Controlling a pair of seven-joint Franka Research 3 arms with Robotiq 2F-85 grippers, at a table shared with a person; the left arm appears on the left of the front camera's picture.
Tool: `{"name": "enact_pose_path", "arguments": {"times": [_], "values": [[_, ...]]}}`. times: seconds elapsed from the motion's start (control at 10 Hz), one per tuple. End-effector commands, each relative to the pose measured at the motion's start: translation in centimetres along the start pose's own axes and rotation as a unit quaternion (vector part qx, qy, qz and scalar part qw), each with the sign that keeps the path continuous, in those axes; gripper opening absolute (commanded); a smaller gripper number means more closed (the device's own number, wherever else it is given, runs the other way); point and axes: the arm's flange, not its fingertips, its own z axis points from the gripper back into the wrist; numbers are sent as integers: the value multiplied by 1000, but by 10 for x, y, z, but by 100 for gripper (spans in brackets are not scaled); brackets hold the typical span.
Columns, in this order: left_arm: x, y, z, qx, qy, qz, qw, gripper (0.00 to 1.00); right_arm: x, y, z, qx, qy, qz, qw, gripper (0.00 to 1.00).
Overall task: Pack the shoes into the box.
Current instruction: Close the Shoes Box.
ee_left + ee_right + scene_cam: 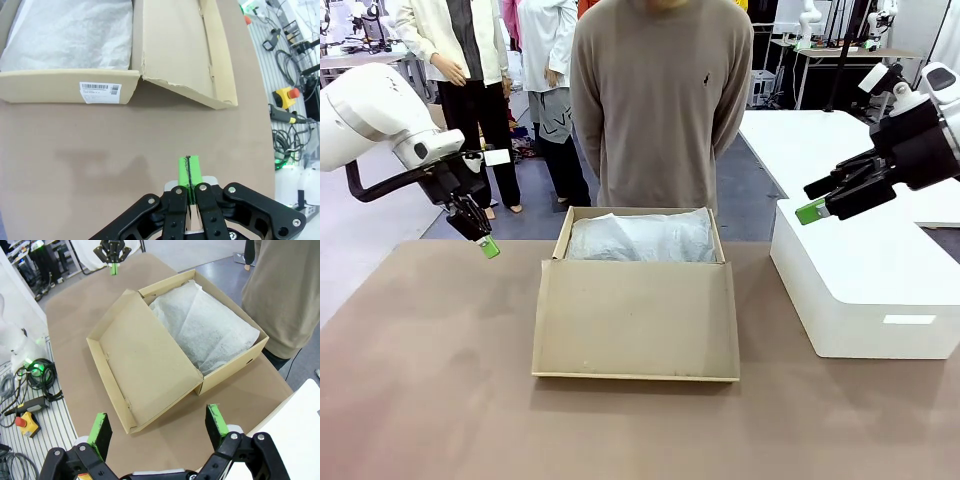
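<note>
tan cardboard shoebox (pixel 638 300) sits mid surface, lid flopped open toward me, white tissue paper (pixel 640 238) covering the inside. my left tool (pixel 487 246) pinched closed, empty; right tool (pixel 812 211) spread wide, empty. risk: snagging tissue or shoving the lid on approach.

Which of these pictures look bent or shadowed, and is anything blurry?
Left wrist view: table edge bows from the wide lens, soft shadow ahead of the shut left gripper. Right wrist view: box sharp, slightly stretched. Front view: even light, no glare.
</note>
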Motion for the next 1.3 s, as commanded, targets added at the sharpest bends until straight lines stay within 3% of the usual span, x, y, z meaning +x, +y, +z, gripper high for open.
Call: {"name": "enact_pose_path", "arguments": {"times": [0.0, 0.5, 1.2], "values": [[2, 11, -3, 0, 4, 7, 1000, 0, 0, -2, -3, 7, -19, 11, 1000, 100], [-1, 55, -42, -40, -35, -1, 999, 0, 0, -2, -3, 7, -19, 11, 1000, 100], [-10, 70, -89, -80, -75, 19, 994, 0, 0, -2, -3, 7, -19, 11, 1000, 100]]}}
